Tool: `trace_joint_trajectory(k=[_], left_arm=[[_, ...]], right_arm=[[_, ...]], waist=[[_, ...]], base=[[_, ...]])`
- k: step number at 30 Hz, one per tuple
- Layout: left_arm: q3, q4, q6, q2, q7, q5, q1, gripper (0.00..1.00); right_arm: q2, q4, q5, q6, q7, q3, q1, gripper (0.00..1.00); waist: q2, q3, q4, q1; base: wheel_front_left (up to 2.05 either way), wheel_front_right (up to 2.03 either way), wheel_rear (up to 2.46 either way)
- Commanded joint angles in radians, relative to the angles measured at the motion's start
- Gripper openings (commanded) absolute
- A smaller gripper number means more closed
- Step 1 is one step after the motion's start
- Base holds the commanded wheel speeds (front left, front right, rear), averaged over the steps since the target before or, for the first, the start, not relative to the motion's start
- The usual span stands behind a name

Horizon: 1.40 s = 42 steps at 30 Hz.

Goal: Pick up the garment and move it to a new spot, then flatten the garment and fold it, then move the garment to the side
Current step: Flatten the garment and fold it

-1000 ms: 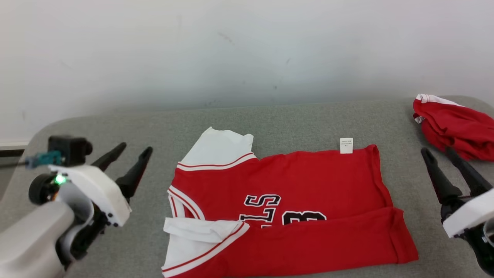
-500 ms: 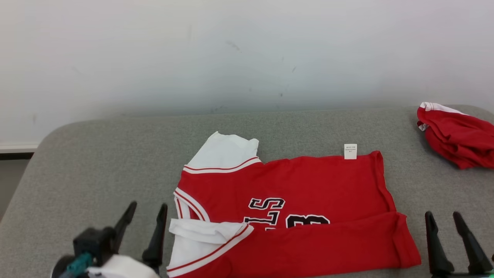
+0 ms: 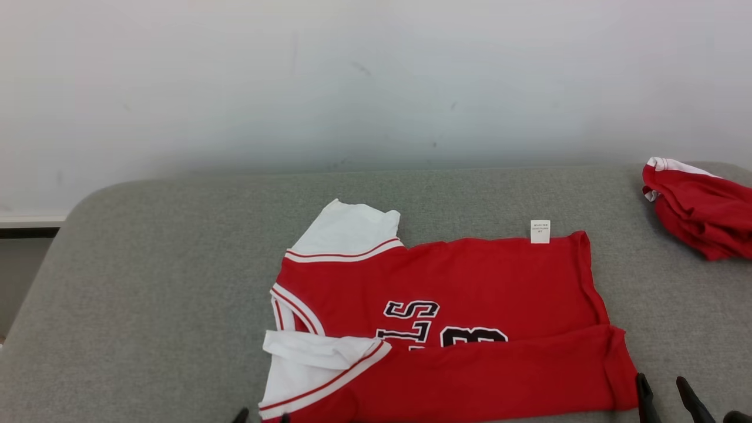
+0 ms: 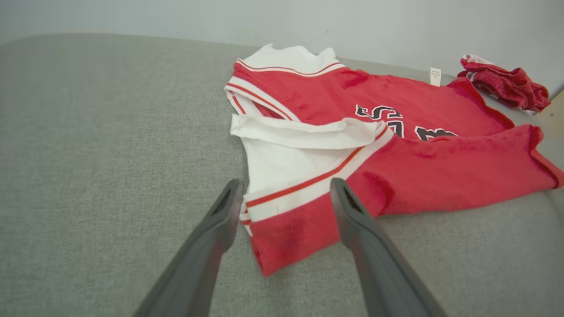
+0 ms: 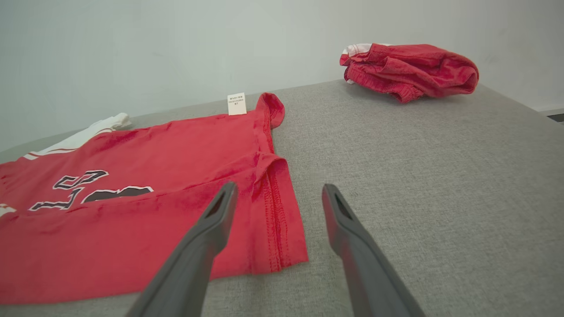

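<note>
Both sets of fingers are spread and empty. The left gripper (image 4: 285, 185) straddles the near shoulder corner of the shirt (image 3: 458, 282), and the right gripper (image 5: 278, 188) straddles its hem corner, probably not yet touching. Pinch both layers evenly and lift together. The red shirt lies mid-cushion (image 3: 147, 264), near edge folded over, white sleeves rumpled.

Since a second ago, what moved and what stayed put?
The left gripper and right gripper both came down to the near corners of the jersey, open, gripping nothing. The jersey and the crumpled red shorts lay unmoved on the grey cushion; the camera shifted slightly.
</note>
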Motion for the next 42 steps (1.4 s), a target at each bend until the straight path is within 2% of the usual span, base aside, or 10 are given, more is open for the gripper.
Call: trace_joint_trajectory(k=[1, 16, 21, 22, 23, 24, 25, 29, 34, 42], left_arm=[[-0.010, 0.039, -0.018, -0.007, 0.002, 0.002, 0.008, 1.00], [-0.054, 0.295, -0.086, -0.084, 0.116, -0.057, -0.118, 1.00], [-0.063, 0.329, -0.110, -0.101, 0.125, -0.063, -0.148, 1.00], [-0.067, 0.334, -0.119, -0.105, 0.129, -0.065, -0.153, 0.96], [-0.071, 0.338, -0.126, -0.108, 0.132, -0.065, -0.158, 0.67], [-0.077, 0.339, -0.137, -0.111, 0.136, -0.068, -0.163, 0.31], [-0.079, 0.339, -0.146, -0.116, 0.140, -0.075, -0.165, 0.00], [-0.077, 0.338, -0.157, -0.109, 0.142, -0.082, -0.173, 0.00], [-0.054, 0.309, -0.146, -0.075, 0.125, -0.086, -0.180, 0.00], [-0.044, 0.202, -0.123, 0.016, 0.195, -0.094, -0.132, 0.00]], right_arm=[[-0.006, 0.031, -0.002, -0.002, 0.011, -0.003, -0.029, 1.00], [-0.004, 0.298, -0.021, -0.002, 0.144, 0.041, -0.162, 1.00], [-0.004, 0.338, -0.007, -0.002, 0.160, 0.073, -0.188, 1.00], [-0.006, 0.344, -0.003, -0.002, 0.157, 0.080, -0.191, 0.98], [-0.007, 0.350, 0.006, -0.002, 0.155, 0.087, -0.193, 0.51], [-0.009, 0.356, 0.013, -0.002, 0.155, 0.094, -0.198, 0.35], [-0.010, 0.360, 0.020, -0.002, 0.150, 0.100, -0.202, 0.00], [-0.027, 0.367, 0.043, -0.002, 0.119, 0.113, -0.214, 0.00], [-0.046, 0.354, 0.088, -0.002, 0.100, 0.128, -0.219, 0.00], [-0.120, 0.235, 0.192, -0.002, 0.180, 0.170, -0.147, 0.00]], waist=[[-0.0001, -0.001, 0.003, 0.0001], [-0.0001, 0.013, 0.022, 0.0001], [-0.0001, 0.017, 0.023, 0.0001], [-0.0001, 0.017, 0.023, 0.0001], [-0.0001, 0.018, 0.023, 0.0001], [-0.0001, 0.018, 0.023, 0.0001], [-0.0001, 0.018, 0.023, 0.0001], [-0.0001, 0.014, 0.022, 0.0001], [-0.0001, 0.010, 0.025, 0.0001], [-0.0001, -0.003, 0.032, 0.0001]], base=[[0.00, 0.00, 0.00], [0.00, 0.00, 0.00], [0.00, 0.00, 0.00], [0.00, 0.00, 0.00], [0.00, 0.00, 0.00], [0.00, 0.00, 0.00], [0.00, 0.00, 0.00], [0.00, 0.00, 0.00], [0.00, 0.00, 0.00], [0.00, 0.00, 0.00]])
